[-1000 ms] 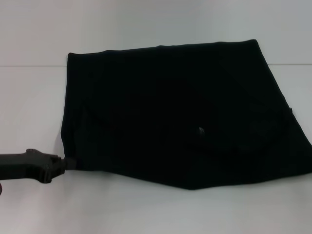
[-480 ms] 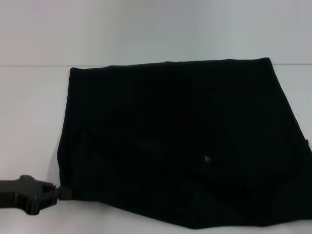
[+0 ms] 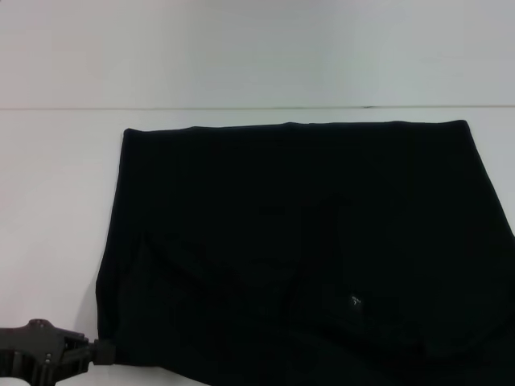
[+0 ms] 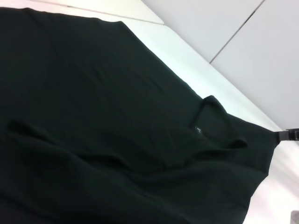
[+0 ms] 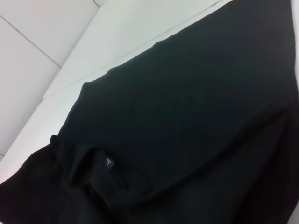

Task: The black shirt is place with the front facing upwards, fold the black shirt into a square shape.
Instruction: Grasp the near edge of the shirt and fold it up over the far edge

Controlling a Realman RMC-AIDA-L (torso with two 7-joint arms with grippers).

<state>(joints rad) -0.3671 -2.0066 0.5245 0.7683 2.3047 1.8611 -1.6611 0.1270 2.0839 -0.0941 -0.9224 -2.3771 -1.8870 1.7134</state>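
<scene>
The black shirt (image 3: 298, 241) lies spread on the white table, plain black side up. Its collar with a small neck label (image 3: 354, 300) sits toward the near right. In the wrist views the shirt (image 4: 103, 121) (image 5: 196, 116) fills most of the picture, and the label (image 5: 108, 162) shows there too. My left gripper (image 3: 103, 351) is at the near left, shut on the shirt's near left corner. My right gripper (image 4: 288, 134) shows only as a dark tip in the left wrist view, where the opposite near corner is drawn to a point at it. It lies outside the head view.
The white table (image 3: 56, 201) has bare surface left of the shirt and behind it. A seam runs across the table top behind the shirt. The shirt's near and right edges run off the head view.
The whole shirt has slid across the table toward me; its far edge is now just on the near side of the table's seam. My left gripper has drawn back toward me with the corner.
</scene>
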